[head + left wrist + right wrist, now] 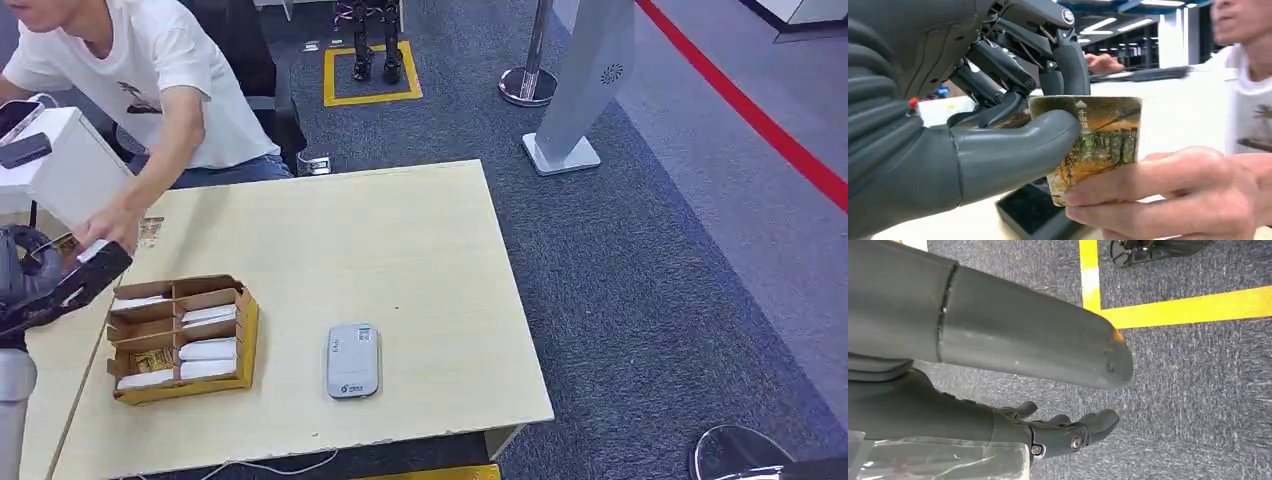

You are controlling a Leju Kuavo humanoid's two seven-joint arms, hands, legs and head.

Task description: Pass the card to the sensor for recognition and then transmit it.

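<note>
Partly cut off at the head view's nine o'clock edge, the left hand (pixel 1013 120) pinches a picture card (pixel 1098 145) between thumb and fingers; a person's hand (pixel 1173 195) grips the card's other end. Further right on the pale wooden table (pixel 400 230) sit a cardboard tray (pixel 180 340), then a grey sensor (pixel 353 360). Beyond lies grey carpet (pixel 640 270). The right hand (pixel 1048 432) hangs with fingers apart, holding nothing.

The left robot hand's (pixel 998 125) thumb and a person's hand (pixel 1168 195) cover parts of the card (pixel 1108 135).
</note>
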